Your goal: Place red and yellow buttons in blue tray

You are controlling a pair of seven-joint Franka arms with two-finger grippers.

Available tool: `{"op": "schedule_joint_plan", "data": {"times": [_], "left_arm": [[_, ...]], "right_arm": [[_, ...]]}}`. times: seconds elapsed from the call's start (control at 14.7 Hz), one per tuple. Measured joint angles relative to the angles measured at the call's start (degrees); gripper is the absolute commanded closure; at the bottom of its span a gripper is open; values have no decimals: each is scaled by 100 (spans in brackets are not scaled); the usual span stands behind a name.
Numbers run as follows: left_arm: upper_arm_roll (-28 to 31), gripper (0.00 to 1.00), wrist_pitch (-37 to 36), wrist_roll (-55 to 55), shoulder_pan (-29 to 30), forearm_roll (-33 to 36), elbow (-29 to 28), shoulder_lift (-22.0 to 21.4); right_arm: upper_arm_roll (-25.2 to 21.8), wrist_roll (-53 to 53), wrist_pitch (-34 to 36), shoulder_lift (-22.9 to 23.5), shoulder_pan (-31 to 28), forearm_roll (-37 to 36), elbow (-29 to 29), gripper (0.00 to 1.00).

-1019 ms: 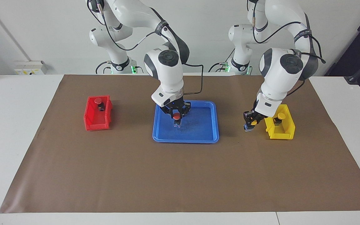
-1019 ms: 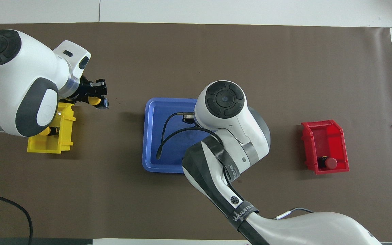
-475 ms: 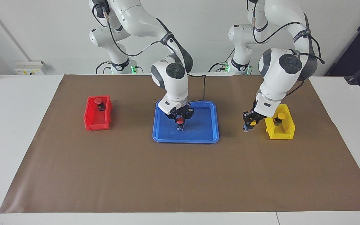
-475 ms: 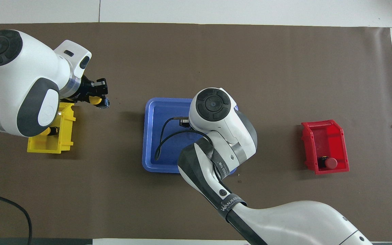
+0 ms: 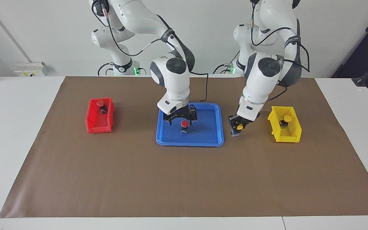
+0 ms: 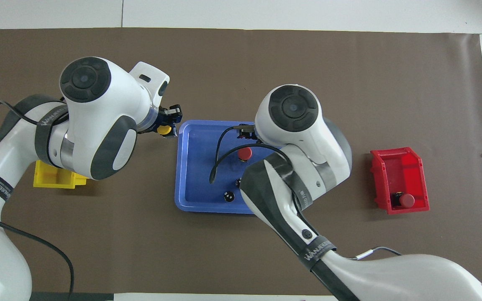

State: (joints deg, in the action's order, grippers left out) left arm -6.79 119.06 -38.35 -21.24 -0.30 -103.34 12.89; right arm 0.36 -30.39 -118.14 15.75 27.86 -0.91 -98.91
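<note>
The brown mat [image 5: 184,179] covers the table, and the blue tray [image 5: 214,135] lies at its middle. The right gripper [image 5: 180,115] hangs over the tray, fingers spread and holding nothing; 1 red button [image 5: 185,124] stands upright in the tray just under it. The left gripper [image 5: 237,127] is over the mat just beside the tray, toward the left arm's end, clenched on 1 yellow button [image 5: 239,127]. The red bin [image 5: 98,121], toward the right arm's end from the tray, holds a second red button [image 5: 100,103]. The yellow bin [image 5: 284,131], toward the left arm's end from the tray, holds a second yellow button [image 5: 287,118].
</note>
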Motion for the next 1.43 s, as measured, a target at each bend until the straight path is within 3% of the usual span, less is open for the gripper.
{"op": "schedule_joint_plan", "data": {"times": [0.2,0.48,0.68,0.88,0.95,1.09,1.15,1.43], "left_arm": [[1,86,87,-414,-469,0,2,112],[6,86,286,-712,-788,0,0,397],[7,86,491,-923,-1001,0,2,628],[8,83,513,-1049,-1112,0,3,706],[12,73,513,-1063,-1125,0,5,705],[13,43,513,-1068,-1130,0,6,706],[13,35,513,-1071,-1130,0,6,706],[22,33,464,-1083,-1131,0,31,704]], "right_arm": [[-22,942,651,-872,-899,0,-436,0],[-22,2026,496,-1917,-1778,-3,-1992,2],[-23,2994,384,-2275,-2435,-3,-2731,4],[-24,3897,381,-2428,-3041,8,-3013,12],[-25,4074,381,-2469,-3184,10,-3092,17],[-27,4246,369,-2547,-3301,12,-3263,24],[-25,4253,326,-2584,-3304,12,-3353,25],[-12,4253,133,-2665,-3308,13,-3614,27]]}}
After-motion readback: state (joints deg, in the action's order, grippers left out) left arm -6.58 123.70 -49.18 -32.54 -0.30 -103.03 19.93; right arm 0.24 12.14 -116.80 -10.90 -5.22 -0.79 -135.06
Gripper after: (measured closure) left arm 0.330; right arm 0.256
